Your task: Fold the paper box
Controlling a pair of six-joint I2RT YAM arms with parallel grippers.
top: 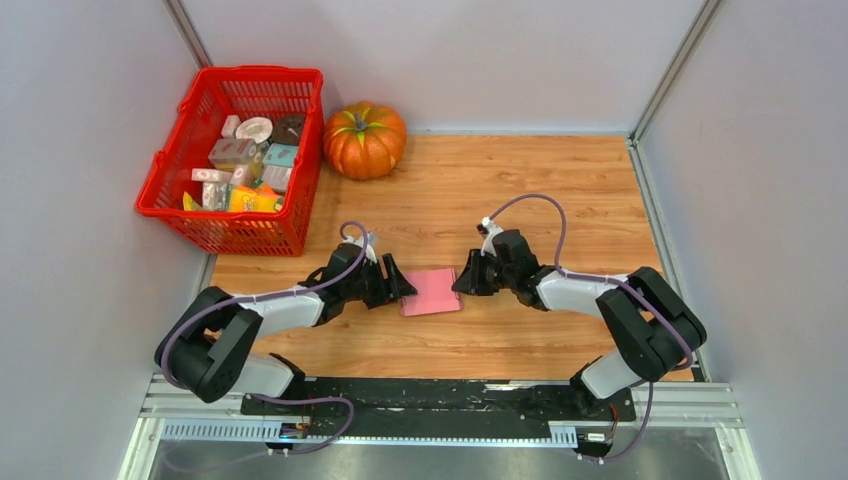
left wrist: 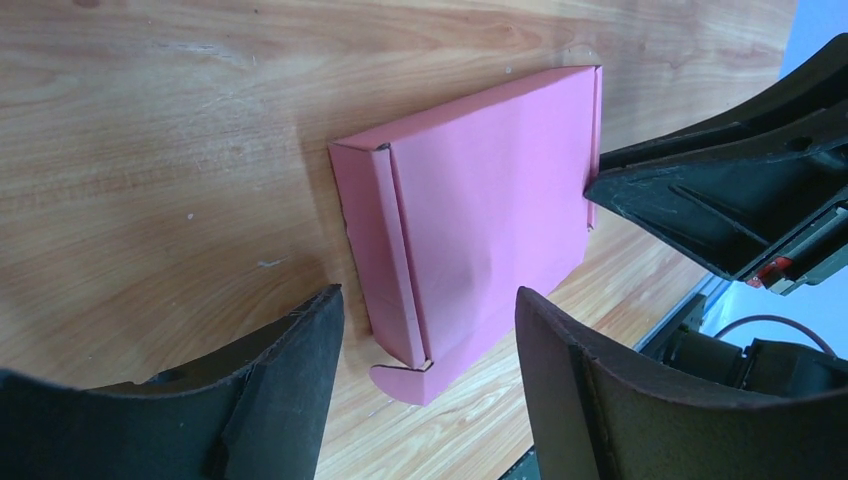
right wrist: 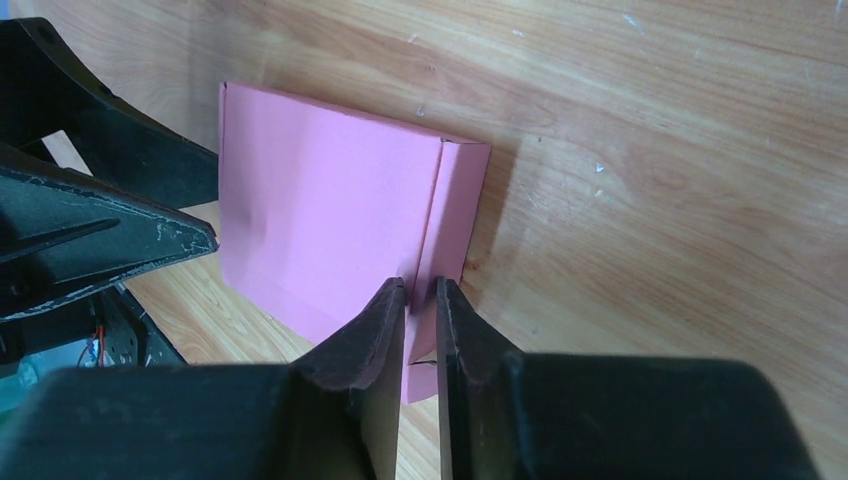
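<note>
The pink paper box (top: 432, 292) stands folded up into a shallow box on the wooden table between my two grippers. In the left wrist view the paper box (left wrist: 490, 200) shows a folded side wall on its left and a small rounded tab at its near corner. My left gripper (top: 400, 285) is open, its jaws (left wrist: 430, 295) spread either side of the box's near end without touching it. My right gripper (top: 462, 280) is nearly closed, its fingers (right wrist: 420, 285) pinching the box's (right wrist: 320, 210) right side wall. Its tip also shows in the left wrist view (left wrist: 700, 190) at the box's far edge.
A red basket (top: 165, 170) full of small packages stands at the back left. An orange pumpkin (top: 364, 140) sits beside it. Grey walls close in the table on the left, back and right. A metal rail (top: 440, 405) runs along the near edge.
</note>
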